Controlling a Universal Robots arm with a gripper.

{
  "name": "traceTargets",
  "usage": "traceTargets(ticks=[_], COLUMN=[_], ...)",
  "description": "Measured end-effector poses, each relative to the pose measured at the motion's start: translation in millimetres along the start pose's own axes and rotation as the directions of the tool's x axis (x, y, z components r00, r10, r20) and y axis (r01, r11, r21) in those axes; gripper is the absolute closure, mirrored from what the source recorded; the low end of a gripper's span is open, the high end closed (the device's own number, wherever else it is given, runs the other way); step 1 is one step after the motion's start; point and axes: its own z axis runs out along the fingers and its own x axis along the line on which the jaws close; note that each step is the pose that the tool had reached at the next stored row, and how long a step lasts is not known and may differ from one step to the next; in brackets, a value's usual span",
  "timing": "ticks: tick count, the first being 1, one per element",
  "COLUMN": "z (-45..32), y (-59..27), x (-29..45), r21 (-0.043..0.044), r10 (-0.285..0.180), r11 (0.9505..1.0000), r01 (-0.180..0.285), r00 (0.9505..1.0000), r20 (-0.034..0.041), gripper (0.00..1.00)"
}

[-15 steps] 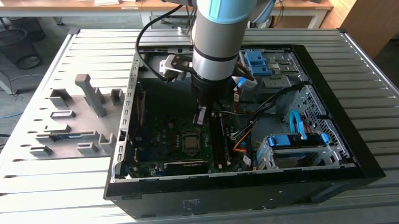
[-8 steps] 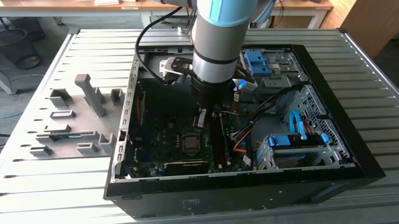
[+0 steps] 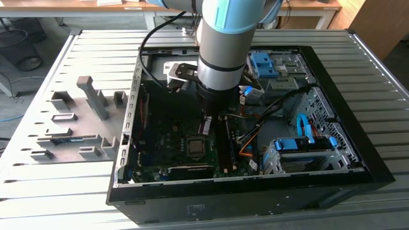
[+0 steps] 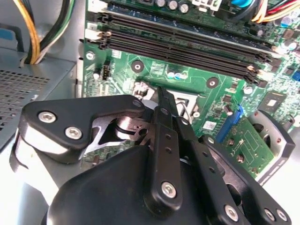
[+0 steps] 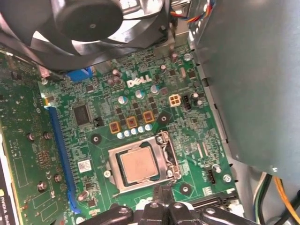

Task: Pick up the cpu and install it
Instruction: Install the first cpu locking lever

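We are seeing the cpu (image 5: 137,165) lying flat inside the socket frame (image 5: 140,166) on the motherboard (image 5: 140,112), directly ahead of our end effector (image 5: 161,199), whose fingertips are pinched nearly together and carrying nothing, hovering just beside the frame's edge

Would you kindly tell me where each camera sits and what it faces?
Exterior view: off the arm, above, facing the open case; arm shows.
First wrist view: on the wrist, facing the motherboard and cpu in its socket; gripper at the edge.
Second wrist view: on the wrist, behind the gripper, facing memory slots.
Both wrist views share motherboard and gripper.
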Motion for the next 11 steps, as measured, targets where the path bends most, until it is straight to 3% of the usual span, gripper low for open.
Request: traceTargets(ticks=[11], z=[6.6], y=[-5.1], x=[14.6], r21=[0.0026], r10=[-0.007], r11=[1.0], r01=[0.007], r00=[0.9999], r20=[-0.0074], gripper=[0.9])
